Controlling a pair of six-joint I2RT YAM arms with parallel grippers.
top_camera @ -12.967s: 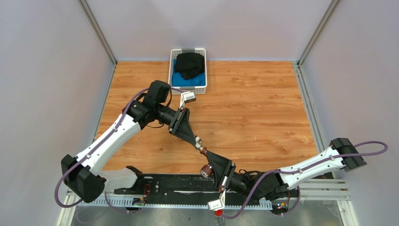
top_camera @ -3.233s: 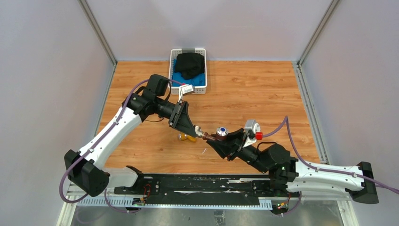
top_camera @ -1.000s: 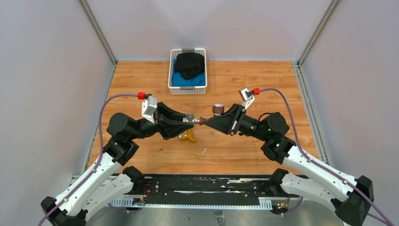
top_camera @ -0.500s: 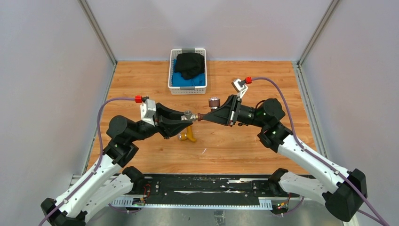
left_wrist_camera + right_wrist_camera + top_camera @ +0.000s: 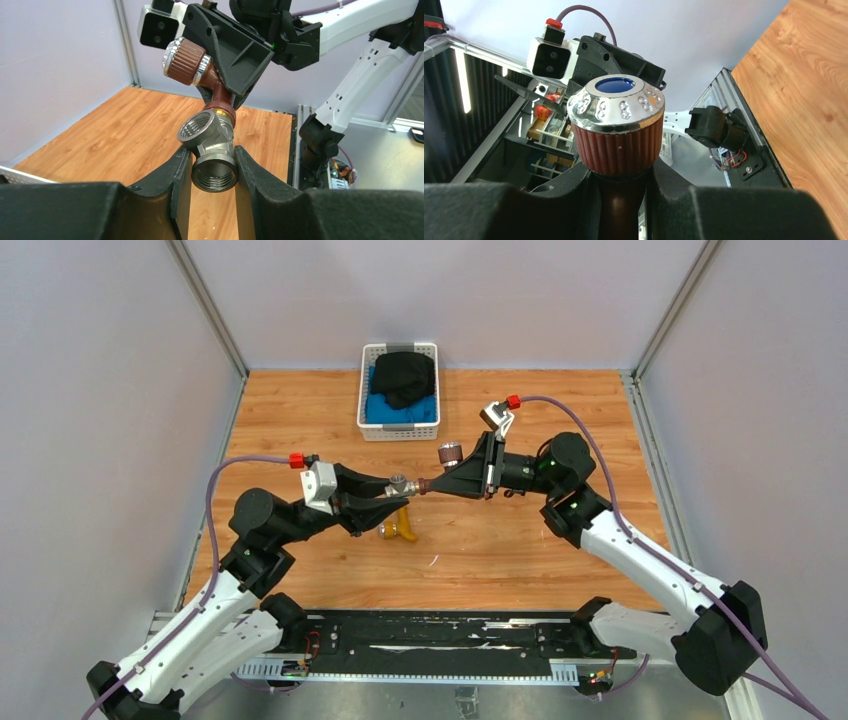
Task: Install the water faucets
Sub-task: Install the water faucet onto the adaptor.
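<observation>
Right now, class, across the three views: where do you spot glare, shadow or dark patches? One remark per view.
Top external view: even, soft light, only faint shadows on the wooden table. Left wrist view: bright highlights on the grey metal fitting, the claw fingers nearly featureless black. Right wrist view: glare spots on the reddish-brown faucet's silvery knob; left background dark.

**One faucet aloft, one lying on the table**

The brown faucet (image 5: 214, 85) is in the air. Its ribbed knob has a chrome rim and blue cap, and its end meets a port of the grey fitting (image 5: 212, 150). The brass faucet (image 5: 401, 527) lies on the table (image 5: 535, 438) just below.
</observation>
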